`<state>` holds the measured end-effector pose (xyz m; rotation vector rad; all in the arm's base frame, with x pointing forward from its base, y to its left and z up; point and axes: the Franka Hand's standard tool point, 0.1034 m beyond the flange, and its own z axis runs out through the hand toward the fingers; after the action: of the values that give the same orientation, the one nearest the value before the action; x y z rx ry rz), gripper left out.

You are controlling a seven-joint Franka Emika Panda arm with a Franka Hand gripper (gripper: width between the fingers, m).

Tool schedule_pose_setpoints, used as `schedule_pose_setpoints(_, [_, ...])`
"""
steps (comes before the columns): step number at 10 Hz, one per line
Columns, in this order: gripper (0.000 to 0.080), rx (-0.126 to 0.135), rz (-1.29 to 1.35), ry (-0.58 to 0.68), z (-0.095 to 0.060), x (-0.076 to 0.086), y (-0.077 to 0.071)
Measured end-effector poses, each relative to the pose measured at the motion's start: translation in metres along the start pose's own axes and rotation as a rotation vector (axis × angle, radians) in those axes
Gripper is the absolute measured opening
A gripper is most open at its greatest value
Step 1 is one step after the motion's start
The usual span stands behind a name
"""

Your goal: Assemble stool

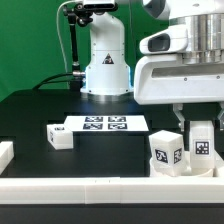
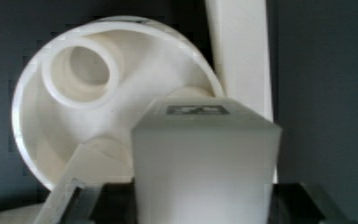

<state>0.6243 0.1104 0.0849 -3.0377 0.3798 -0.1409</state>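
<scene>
The white round seat (image 2: 87, 95), with a round hole in its face, lies under my gripper; in the exterior view it is the round white body (image 1: 166, 150) at the right, against the front rail. A blocky white leg (image 2: 202, 160) with a tag on its side stands upright between my fingers and shows in the exterior view (image 1: 202, 146) standing in the seat. My gripper (image 2: 197, 208) (image 1: 199, 130) is shut on this leg, with dark pads on both its sides. A second leg (image 1: 59, 137) lies loose on the black table at the exterior view's left.
The marker board (image 1: 100, 124) lies flat mid-table. White border rails run along the front (image 1: 90, 188) and the left (image 1: 5, 152); one rail shows past the seat in the wrist view (image 2: 242, 50). The robot base (image 1: 105, 60) stands at the back.
</scene>
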Motion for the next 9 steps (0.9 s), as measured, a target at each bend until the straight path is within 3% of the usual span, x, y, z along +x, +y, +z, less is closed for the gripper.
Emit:
schedule_pose_setpoints(3, [0.0337, 0.017, 0.203, -0.009, 0.0001, -0.0005, -0.0010])
schedule_pose_setpoints(9, [0.0337, 0.074, 0.737, -0.058, 0.0009, -0.0036, -0.0063])
